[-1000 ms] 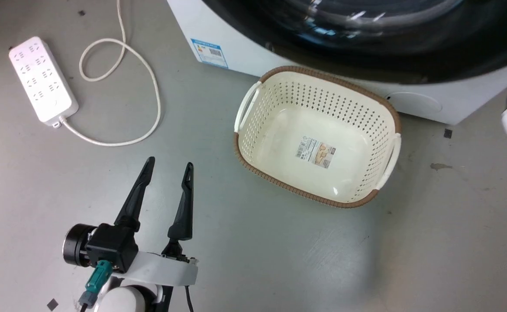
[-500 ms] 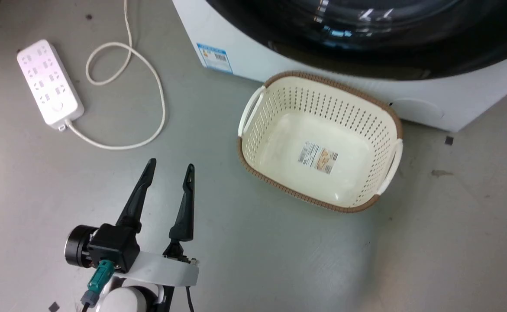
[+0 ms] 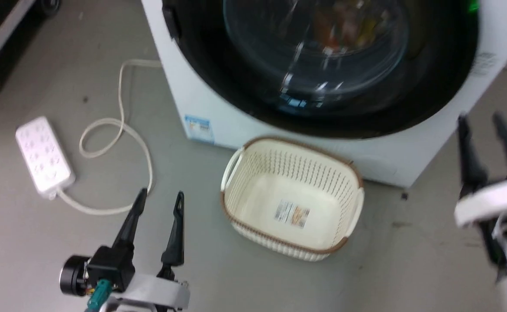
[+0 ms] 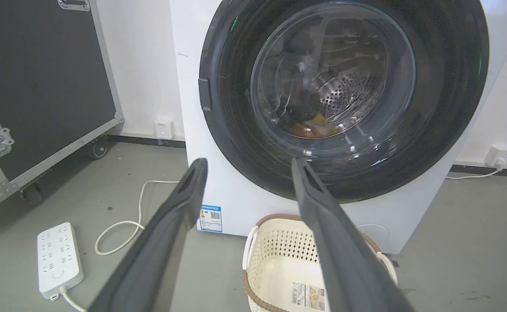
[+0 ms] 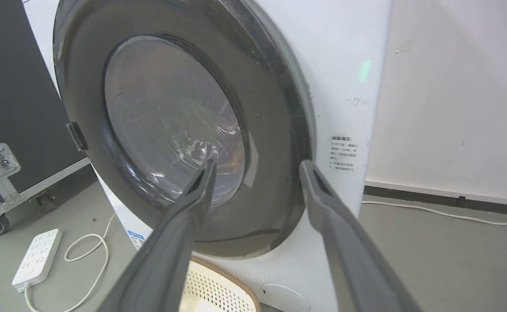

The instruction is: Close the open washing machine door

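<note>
The white washing machine (image 4: 236, 203) stands ahead, a blue label (image 3: 199, 128) low on its front. The washing machine door (image 4: 448, 108), with its glossy black rim and bulging glass window (image 3: 318, 52), lies flat against the washer front (image 5: 344, 86). Clothes show through the glass. My left gripper (image 3: 161, 194) hovers well above the floor left of the basket, open and empty, and its fingers (image 4: 249, 162) point at the door. My right gripper (image 3: 480, 119) is open and empty by the washer's right corner, a short way off the door rim (image 5: 270, 130).
A cream perforated basket (image 3: 240, 164) sits on the floor right in front of the washer. A white power strip (image 3: 41, 154) and its looped cord (image 3: 119, 130) lie at the left. A black wheeled flight case (image 4: 41, 86) stands left of the washer. A wall rises behind.
The head camera has tilted up, so more of the door and washer shows. My right gripper has come into that view from the right edge, its fingers now apart. The left gripper has moved up a little.
</note>
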You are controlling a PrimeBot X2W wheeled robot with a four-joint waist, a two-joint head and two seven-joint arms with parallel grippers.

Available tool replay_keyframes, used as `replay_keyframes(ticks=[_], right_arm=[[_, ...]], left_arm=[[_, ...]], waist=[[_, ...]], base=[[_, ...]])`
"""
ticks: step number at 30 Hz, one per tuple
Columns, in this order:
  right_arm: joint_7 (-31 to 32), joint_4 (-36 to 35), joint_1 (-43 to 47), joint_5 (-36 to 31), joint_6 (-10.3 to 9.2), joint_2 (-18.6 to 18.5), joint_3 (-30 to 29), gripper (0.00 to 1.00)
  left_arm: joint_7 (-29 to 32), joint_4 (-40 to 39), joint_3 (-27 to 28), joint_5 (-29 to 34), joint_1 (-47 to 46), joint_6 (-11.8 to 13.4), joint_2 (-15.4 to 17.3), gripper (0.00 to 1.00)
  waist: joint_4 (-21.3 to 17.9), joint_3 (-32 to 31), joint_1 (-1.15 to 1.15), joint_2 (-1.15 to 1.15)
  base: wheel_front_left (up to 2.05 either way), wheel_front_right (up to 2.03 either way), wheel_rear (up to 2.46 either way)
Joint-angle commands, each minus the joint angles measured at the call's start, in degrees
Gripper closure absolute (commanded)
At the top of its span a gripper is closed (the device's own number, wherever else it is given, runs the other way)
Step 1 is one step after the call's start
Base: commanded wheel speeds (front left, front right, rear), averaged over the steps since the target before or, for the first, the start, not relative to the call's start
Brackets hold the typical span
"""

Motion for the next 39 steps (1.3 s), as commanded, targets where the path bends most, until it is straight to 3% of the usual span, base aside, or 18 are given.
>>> replay_keyframes(ticks=[1,9,13,39], right_arm=[[-0.82,-2.95,4.37,-1.44,0.05,1.57,-0.42,0.0],[-2.03,-15.87,20.54,-7.88,0.05,9.95,-3.51,0.0],[-2.32,-19.71,26.0,-10.0,0.05,12.2,-4.03,0.0],[-2.68,-20.85,30.21,-10.31,0.05,12.85,-3.31,0.0]], left_arm=[[-0.3,0.37,0.35,0.44,1.43,-0.21,-0.03,0.0],[-0.3,1.52,1.53,0.12,4.46,-0.04,-0.03,0.0],[-0.3,2.43,1.7,-0.35,4.98,-0.11,-0.03,0.0],[-0.3,6.1,0.07,0.57,4.24,-0.77,0.43,0.0]], waist=[[-3.38,-5.16,0.02,0.0],[-6.7,-10.04,0.02,0.0],[-7.39,-10.77,0.02,0.0],[-7.92,-10.88,0.02,0.0]], base=[[0.0,0.0,0.0],[0.0,0.0,0.0],[0.0,0.0,0.0],[0.0,0.0,0.0]])
